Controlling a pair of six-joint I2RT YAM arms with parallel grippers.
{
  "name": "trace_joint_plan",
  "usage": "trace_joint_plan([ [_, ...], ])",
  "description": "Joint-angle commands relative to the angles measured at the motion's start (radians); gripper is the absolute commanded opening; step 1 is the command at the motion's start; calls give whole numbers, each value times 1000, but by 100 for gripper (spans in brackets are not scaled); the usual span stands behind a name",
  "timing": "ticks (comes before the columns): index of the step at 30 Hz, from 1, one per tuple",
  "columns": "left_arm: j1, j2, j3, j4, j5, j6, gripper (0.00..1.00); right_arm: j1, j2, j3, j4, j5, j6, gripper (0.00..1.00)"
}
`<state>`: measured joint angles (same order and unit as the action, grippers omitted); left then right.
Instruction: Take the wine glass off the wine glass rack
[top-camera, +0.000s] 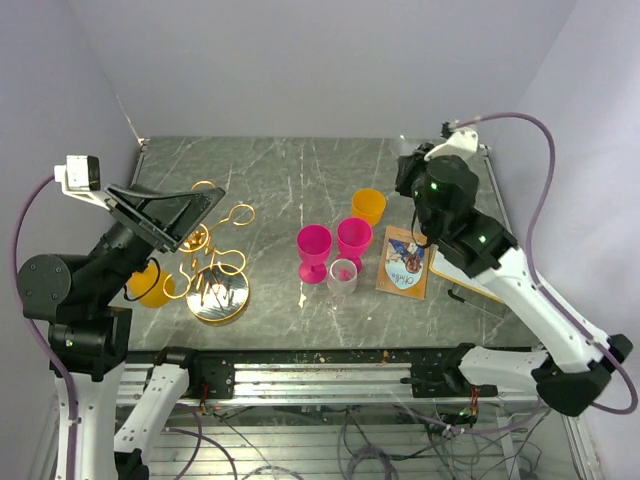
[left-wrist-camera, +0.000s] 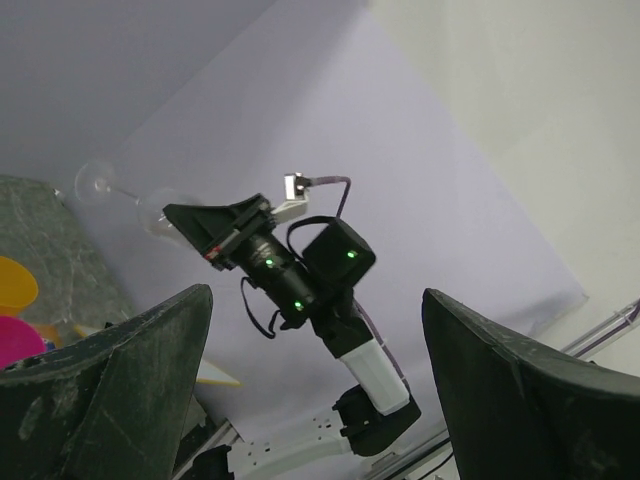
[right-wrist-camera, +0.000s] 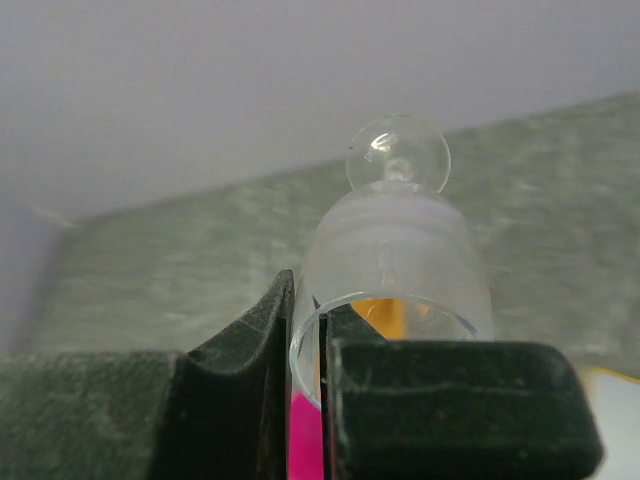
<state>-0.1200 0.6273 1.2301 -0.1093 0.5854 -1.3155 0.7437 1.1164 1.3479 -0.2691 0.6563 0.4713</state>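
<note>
The clear wine glass (right-wrist-camera: 395, 250) is held sideways in the air, its round foot pointing away, and my right gripper (right-wrist-camera: 322, 320) is shut on its rim. From the left wrist view the same wine glass (left-wrist-camera: 150, 212) sticks out of the right arm's black fingers, well off the table. The gold wine glass rack (top-camera: 218, 262) stands on its shiny disc base at the near left, and no glass shows on its looped arms. My left gripper (top-camera: 200, 222) hovers beside the rack's top loops. It is wide open (left-wrist-camera: 315, 293) with nothing between the fingers.
Two pink goblets (top-camera: 314, 245) (top-camera: 354, 237), an orange cup (top-camera: 368, 205) and a small frosted cup (top-camera: 343, 275) stand mid-table. A picture card (top-camera: 405, 262) lies to their right. Another orange cup (top-camera: 150, 285) sits behind the left arm, by the rack.
</note>
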Motion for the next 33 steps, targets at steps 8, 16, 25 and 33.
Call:
trace_joint_plan([
  [8, -4, 7, 76, -106, -19, 76, 96, -337, 338, 287, -405, -292, -99, 0],
  [16, -4, 10, 98, -144, -7, 101, 96, -459, 569, 463, -531, -502, -122, 0],
  [25, -4, 8, 103, -175, 1, 125, 96, -471, 740, 539, -584, -607, -172, 0],
  [33, -4, 14, 124, -208, 4, 151, 96, -472, 840, 566, -618, -630, -190, 0],
])
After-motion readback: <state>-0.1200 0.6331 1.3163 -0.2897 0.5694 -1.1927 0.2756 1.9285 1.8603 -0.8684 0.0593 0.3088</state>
